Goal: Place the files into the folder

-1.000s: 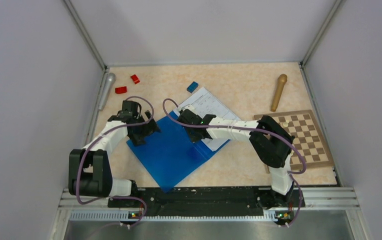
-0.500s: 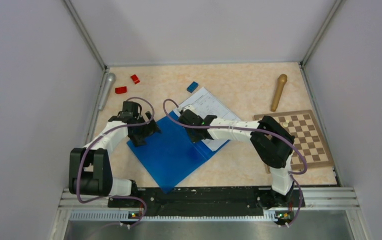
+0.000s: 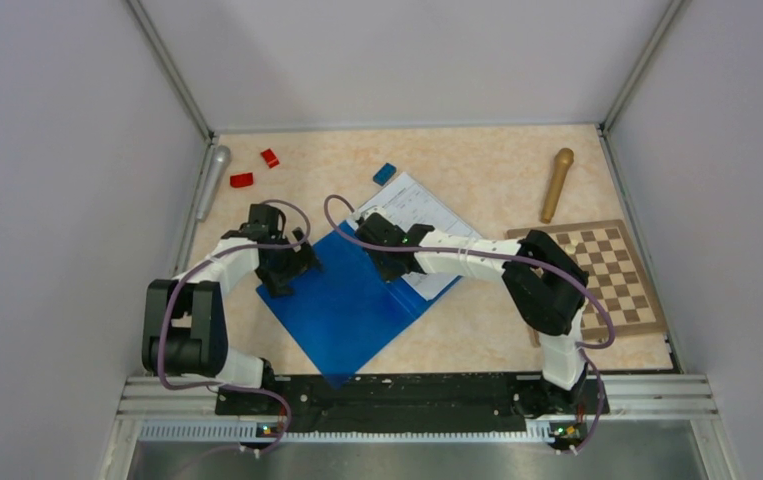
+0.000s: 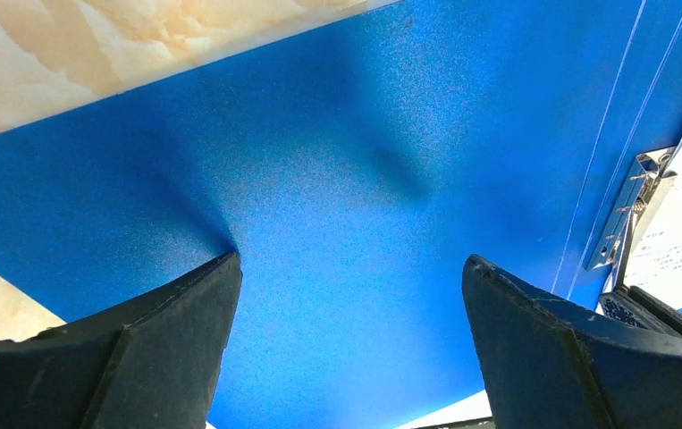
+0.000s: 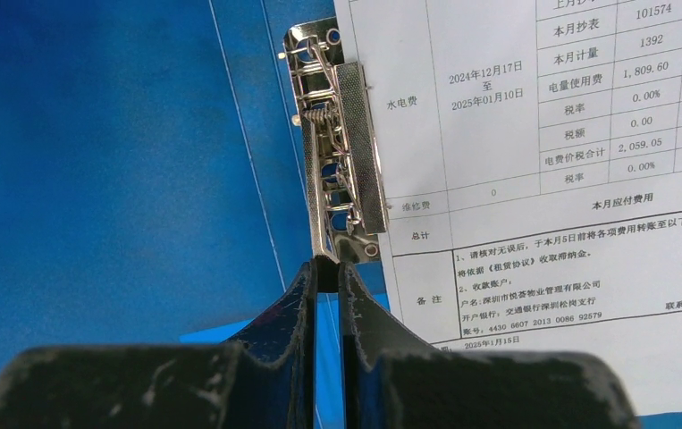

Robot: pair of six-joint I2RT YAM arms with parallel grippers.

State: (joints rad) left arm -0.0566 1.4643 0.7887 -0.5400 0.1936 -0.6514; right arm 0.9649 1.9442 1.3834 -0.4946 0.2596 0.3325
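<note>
The right gripper (image 5: 326,265) pinches the metal clip (image 5: 341,143) at the edge of the files (image 5: 543,179). The left gripper (image 4: 350,268) is spread wide, its fingertips on the folder (image 4: 337,134). Beige tabletop (image 3: 477,160), grey walls (image 3: 57,150).

Files (image 5: 543,179), right of metal clip (image 5: 355,152): table reads "水电费", "2024年12月17日 至 2025年01月10日", "101574", "1392", "1,809.60", "2,059.05"; lower down, "本月应付费用" and "4430 6607 2013 0086 92579".

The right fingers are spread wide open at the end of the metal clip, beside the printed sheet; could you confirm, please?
Not quite: the right wrist view shows the right fingers closed, not spread wide, on the end of the metal clip, beside the printed sheet.
</note>
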